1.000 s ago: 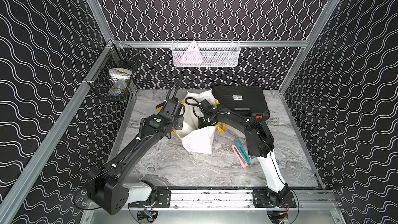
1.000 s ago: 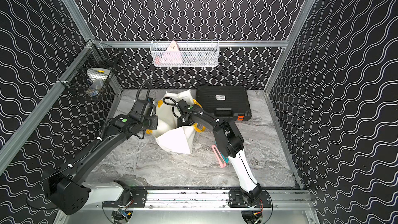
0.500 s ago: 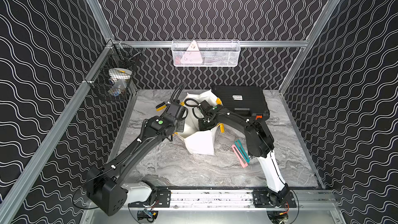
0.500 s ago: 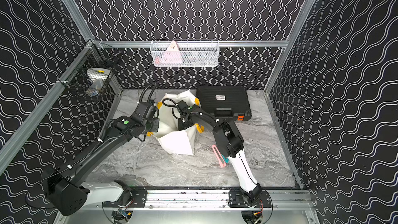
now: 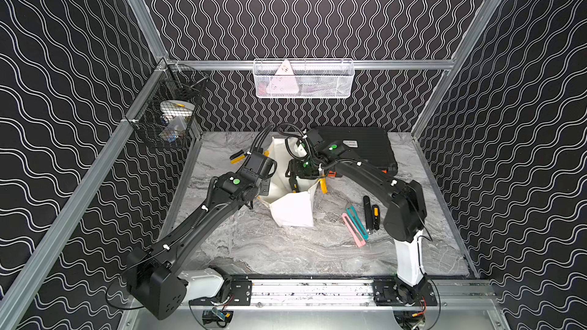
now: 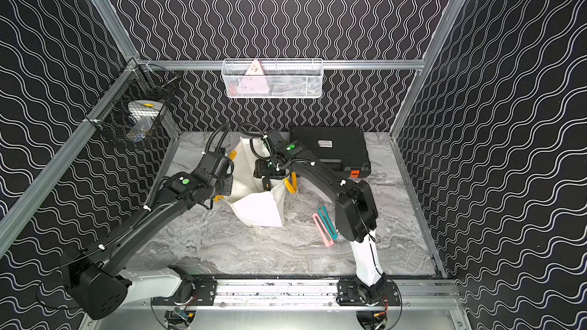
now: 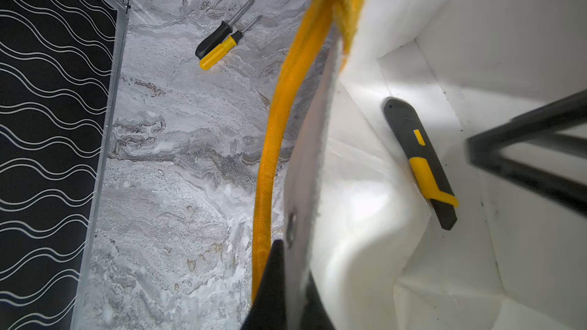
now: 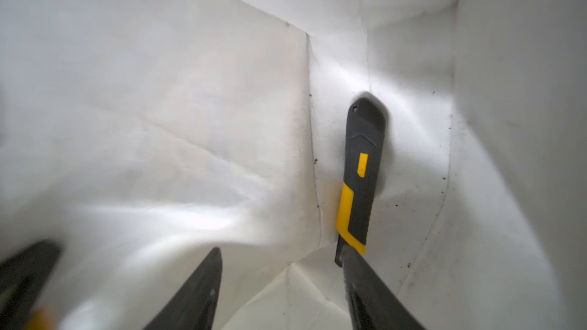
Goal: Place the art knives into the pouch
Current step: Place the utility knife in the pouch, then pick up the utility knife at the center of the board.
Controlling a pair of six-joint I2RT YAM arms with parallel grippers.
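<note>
The white pouch (image 5: 293, 209) (image 6: 258, 211) stands open on the marble table, yellow handles hanging at its sides. My left gripper (image 7: 292, 250) is shut on the pouch's rim beside a yellow handle (image 7: 270, 153). The art knife (image 8: 360, 173) (image 7: 424, 160), black with yellow grip, lies inside the pouch against its white wall. My right gripper (image 8: 279, 255) reaches down into the pouch and stands open. One of its fingers (image 8: 368, 290) lies over the knife's near end, and nothing sits between the two fingers.
A black hard case (image 5: 359, 149) lies right of the pouch. Pink and teal cutters (image 5: 355, 226) and two dark knives (image 5: 371, 214) lie by the right arm. Two screwdrivers (image 7: 219, 42) lie left of the pouch. Wire baskets hang on the back and left rails.
The right gripper's jaws have spread apart inside the pouch, leaving the knife loose. The left arm has shifted a little with the pouch's rim in its grip.
</note>
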